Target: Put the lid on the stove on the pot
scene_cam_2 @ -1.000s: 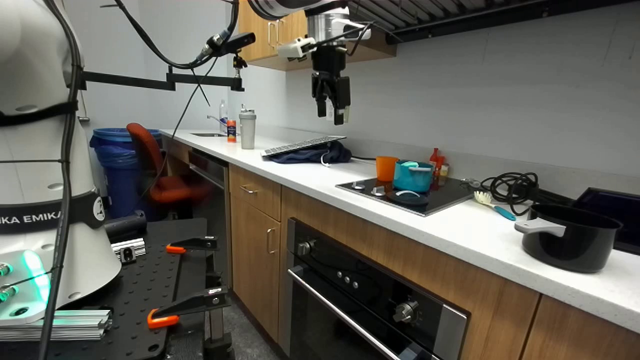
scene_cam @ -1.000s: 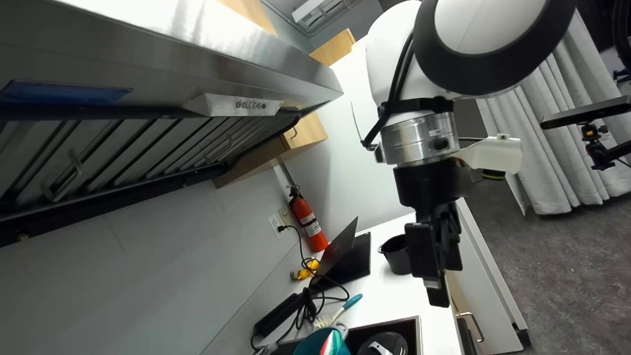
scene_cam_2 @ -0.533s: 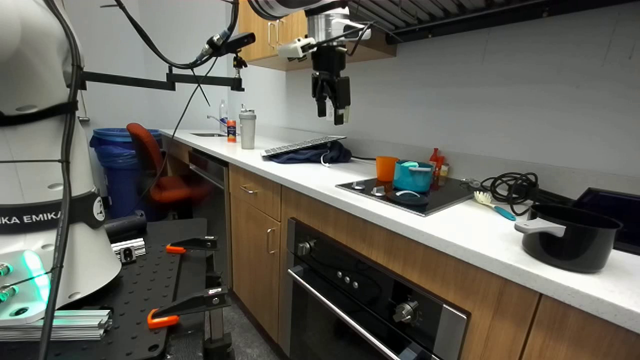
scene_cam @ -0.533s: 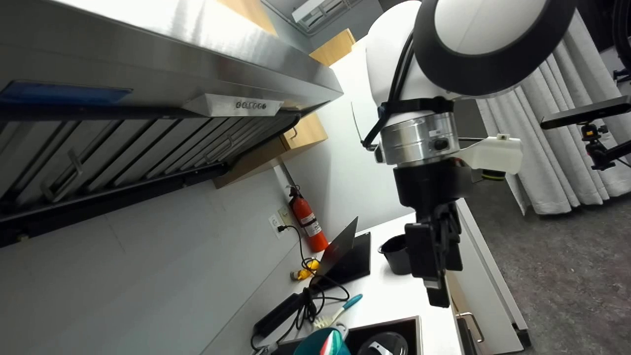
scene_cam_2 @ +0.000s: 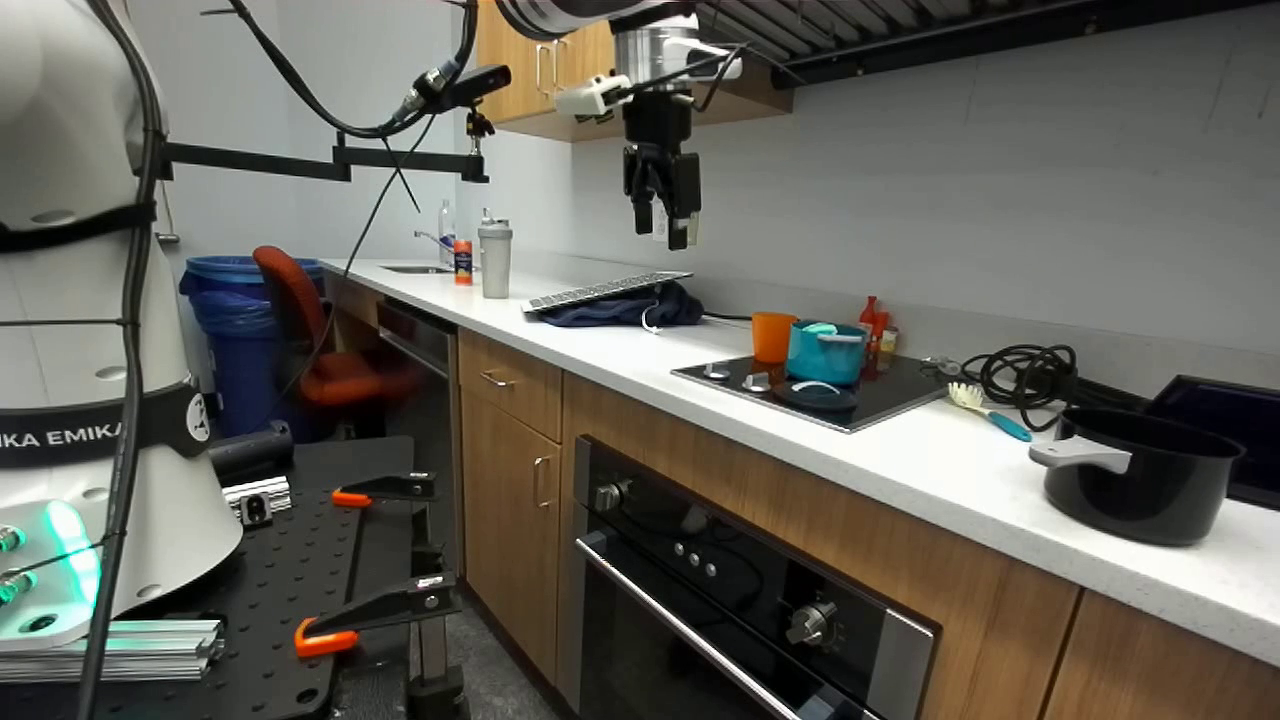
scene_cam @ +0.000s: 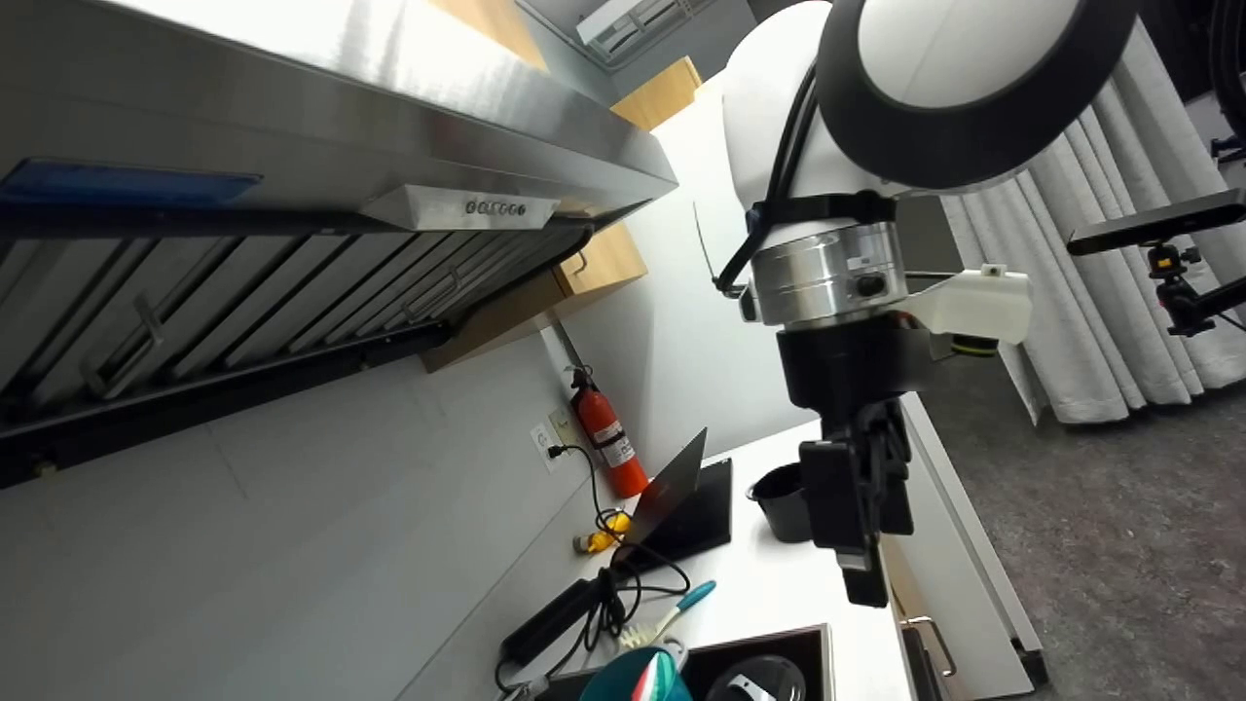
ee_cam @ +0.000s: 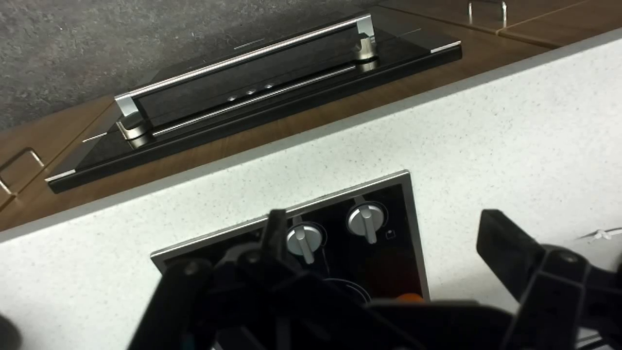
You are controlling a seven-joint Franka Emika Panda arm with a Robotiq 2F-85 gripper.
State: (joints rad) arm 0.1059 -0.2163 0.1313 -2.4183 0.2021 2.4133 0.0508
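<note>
high above the worktop (scene_cam_2: 950, 450), the gripper (scene_cam_2: 661, 232) is hanging spread and empty, the reach seemingly pending. toward the front edge, the lid (scene_cam_2: 820, 401) is lying on the stove (scene_cam_2: 882, 396), probably needing descent and grasp, then carrying to the black pot (scene_cam_2: 1140, 490).

Wrist view looks down; all views share the stove (scene_cam_2: 885, 400)

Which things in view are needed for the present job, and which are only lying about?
For the job:
pale-handled round black lid
glossy black stove
grey-handled black pot, or possibly the round turquoise pot; which one is unclear
black two-finger gripper

Only lying about:
orange cup
teal-handled cream utensil
coiled black cable
</note>
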